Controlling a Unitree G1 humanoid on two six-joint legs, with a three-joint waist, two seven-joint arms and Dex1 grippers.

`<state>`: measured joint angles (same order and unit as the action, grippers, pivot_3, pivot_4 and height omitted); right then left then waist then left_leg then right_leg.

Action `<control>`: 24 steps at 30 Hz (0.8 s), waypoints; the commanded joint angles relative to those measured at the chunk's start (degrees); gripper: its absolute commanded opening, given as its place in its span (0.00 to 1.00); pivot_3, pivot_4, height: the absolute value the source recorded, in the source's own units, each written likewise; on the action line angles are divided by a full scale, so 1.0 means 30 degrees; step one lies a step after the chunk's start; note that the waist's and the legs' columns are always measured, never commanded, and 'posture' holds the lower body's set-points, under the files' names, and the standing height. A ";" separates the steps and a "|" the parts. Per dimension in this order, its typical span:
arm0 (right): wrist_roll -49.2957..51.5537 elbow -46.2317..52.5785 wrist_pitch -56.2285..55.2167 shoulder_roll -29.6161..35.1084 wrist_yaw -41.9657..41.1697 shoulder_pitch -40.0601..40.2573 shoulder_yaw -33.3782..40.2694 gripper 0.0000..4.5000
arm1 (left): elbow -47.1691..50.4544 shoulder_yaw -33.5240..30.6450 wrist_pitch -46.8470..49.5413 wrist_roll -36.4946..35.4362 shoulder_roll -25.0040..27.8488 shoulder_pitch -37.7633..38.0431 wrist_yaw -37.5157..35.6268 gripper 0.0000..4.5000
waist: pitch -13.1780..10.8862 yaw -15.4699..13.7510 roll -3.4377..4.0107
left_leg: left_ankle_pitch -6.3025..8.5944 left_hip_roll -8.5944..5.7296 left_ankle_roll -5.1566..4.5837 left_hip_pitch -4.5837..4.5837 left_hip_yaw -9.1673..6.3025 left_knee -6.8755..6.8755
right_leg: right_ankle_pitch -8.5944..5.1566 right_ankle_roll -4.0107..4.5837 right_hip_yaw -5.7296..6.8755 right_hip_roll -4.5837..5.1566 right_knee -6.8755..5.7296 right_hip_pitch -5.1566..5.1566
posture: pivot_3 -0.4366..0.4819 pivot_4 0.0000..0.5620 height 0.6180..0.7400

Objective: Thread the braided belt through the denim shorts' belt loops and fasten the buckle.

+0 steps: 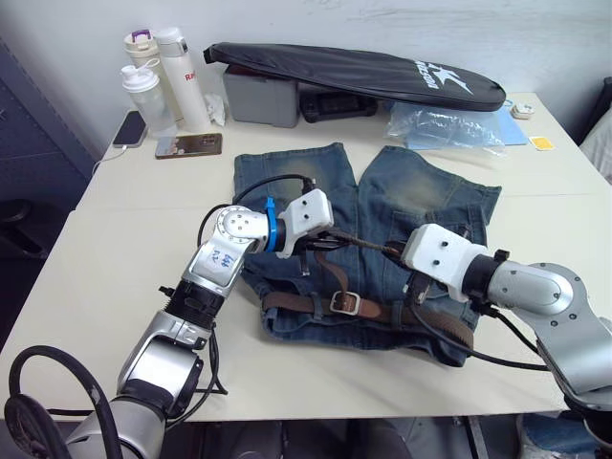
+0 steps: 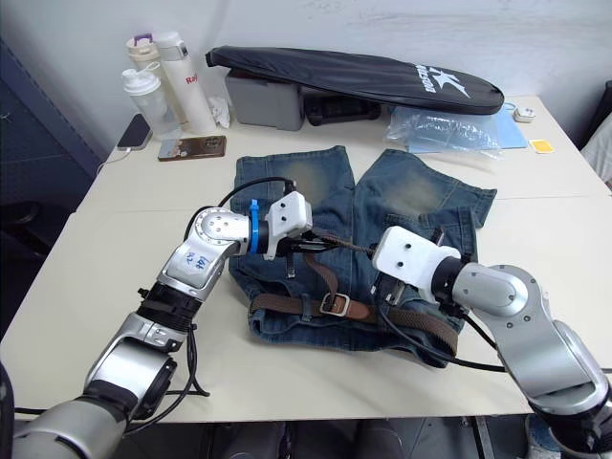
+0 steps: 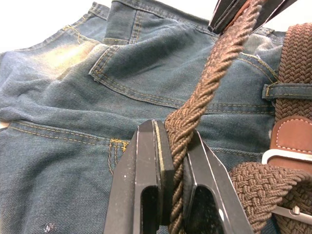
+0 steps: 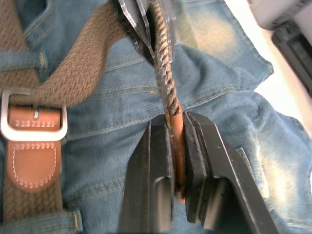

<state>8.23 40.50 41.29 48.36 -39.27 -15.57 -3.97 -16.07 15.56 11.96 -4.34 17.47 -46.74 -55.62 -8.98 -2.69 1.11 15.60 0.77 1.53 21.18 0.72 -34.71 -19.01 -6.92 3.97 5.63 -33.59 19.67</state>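
Both grippers, left (image 3: 170,195) and right (image 4: 178,195), pinch the long brown braided belt (image 3: 214,68) tight above the faded blue denim shorts (image 1: 421,196); its tip has already gone through the silver buckle (image 4: 31,119).

A pale table (image 1: 115,287) stands against a white wall (image 1: 76,29).

Black racket bag (image 1: 363,72): white star logo with lettering, too small to read;
White bottle (image 1: 182,76): red letters, perhaps "Ra"
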 commanded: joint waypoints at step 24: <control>-0.1977 0.3078 -0.0981 0.1332 0.0576 0.5502 -0.1279 0.99 | 0.0635 -0.0896 0.2669 0.0011 0.1106 0.0276 0.1583 0.00 | 0.0016 0.0042 0.0005 | 0.0056 -0.0002 -0.0096 -0.0007 0.0009 -0.0102 | -0.0004 0.0007 -0.0056 -0.0002 -0.0068 -0.0007 | 0.48 0.27 1.00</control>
<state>5.05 49.60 40.30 52.08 -39.07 0.88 -6.42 -15.67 13.87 20.54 -4.15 20.65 -44.80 -51.27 -8.93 -2.56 1.12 15.77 0.77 1.24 21.15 0.76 -35.02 -19.03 -6.90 3.80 5.62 -33.79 19.64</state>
